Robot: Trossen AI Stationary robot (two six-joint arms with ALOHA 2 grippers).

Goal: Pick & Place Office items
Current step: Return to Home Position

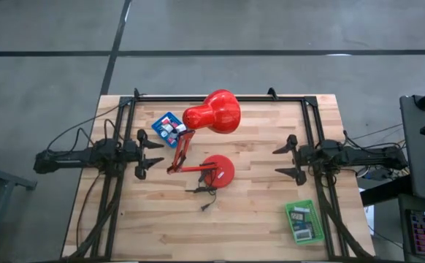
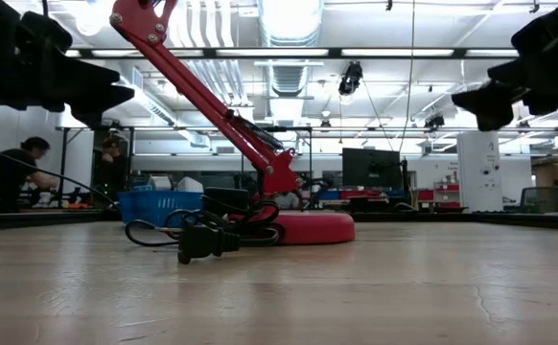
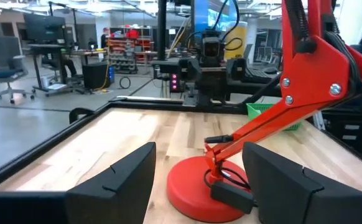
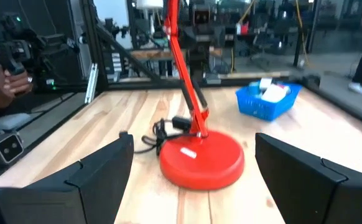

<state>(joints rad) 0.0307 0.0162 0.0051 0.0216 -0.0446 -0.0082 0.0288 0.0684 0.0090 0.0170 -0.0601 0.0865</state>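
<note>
1. Items (image 1: 170,130) sit in blue bin (image 1: 158,124), beside lamp (image 1: 212,113) head.
2. Rectangles (image 1: 301,218) lie in green tray (image 1: 288,212).
3. Left gripper (image 1: 156,153) and right gripper (image 1: 282,159) flank the lamp, jaws spread, empty.

Tray contents too small to tell
From above, office pieces (image 1: 170,131) in the blue plastic tray (image 1: 158,126), 11 o'clock of the round red lamp base (image 1: 220,169), and in the green plastic tray (image 1: 318,219), 4 o'clock, cannot be identified.

Glossy red lamp (image 1: 214,113), black cord (image 2: 200,238); pale wood-plank worktop (image 1: 263,197); blue tray (image 1: 156,124) holding white, pink pieces (image 1: 170,130); green tray (image 1: 304,204) holding dark, white rectangles (image 1: 300,218).
</note>
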